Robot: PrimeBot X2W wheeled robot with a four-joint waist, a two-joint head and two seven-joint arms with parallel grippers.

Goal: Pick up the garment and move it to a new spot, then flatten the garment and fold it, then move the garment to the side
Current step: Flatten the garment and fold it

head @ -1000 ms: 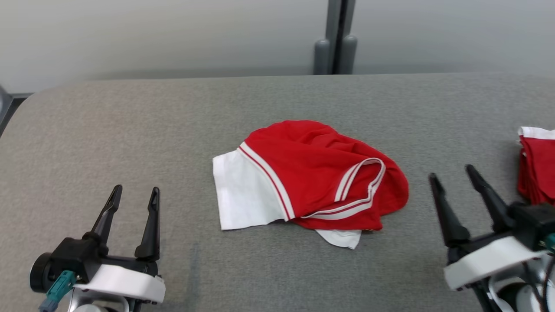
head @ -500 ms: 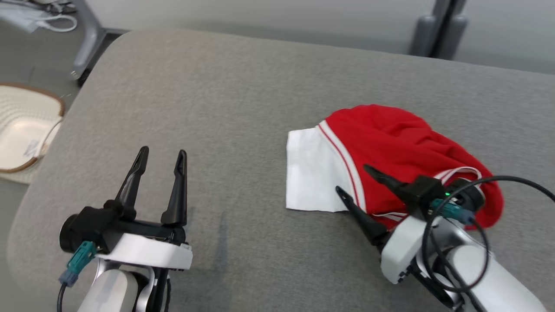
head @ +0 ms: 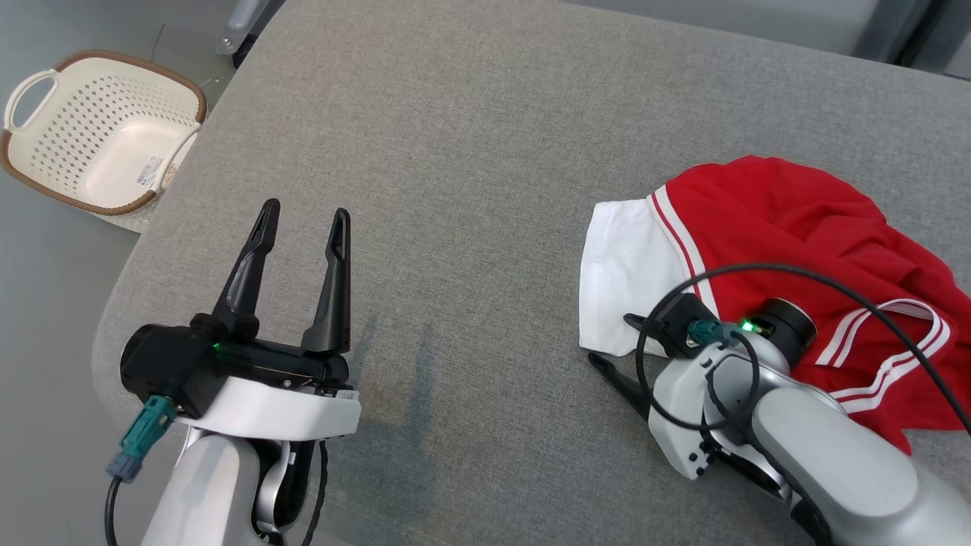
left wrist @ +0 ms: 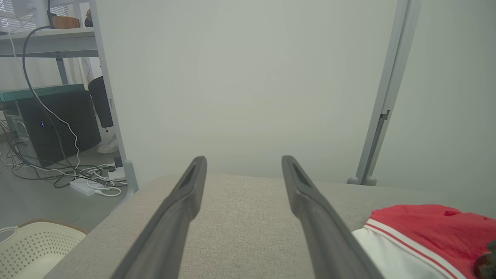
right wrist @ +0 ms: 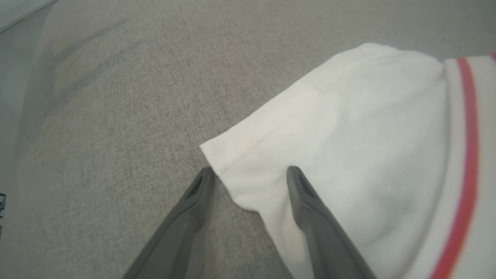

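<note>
Status: the task is barely starting. The garment (head: 796, 227) is lying crumpled on the right side of the grey padded table (head: 470, 136). The red body is bunched up, one white sleeve (head: 622, 280) is sticking out to the left, and the striped trim (head: 677, 231) is running along the seam. It's not lifted, flattened, folded or set aside.

The right gripper (right wrist: 250, 170) is sitting low at the sleeve's near-left corner, jaws spread wide, gripping nothing. In the right wrist view one finger is lying over the white cloth and the other over bare table just beside the hem, so the corner is sitting between them. Can't tell whether the tips are touching cloth or table.

The left gripper (head: 307, 210) is hovering over the table at near left, well apart from the garment. Its jaws are also wide and empty, fingers pointing far.

My read: we're lining up the first pick, on that sleeve corner. Everything is left: close on the cloth, lift, carry to a new spot, spread flat, fold, shift aside. The table's left half is looking like the obvious drop zone. A single-corner grab is probably going to drag the rest along in a lump, so flattening is likely needing both arms.

The cream basket (head: 76, 129) is sitting on the floor off the table's far-left corner, not involved as far as I can judge.
</note>
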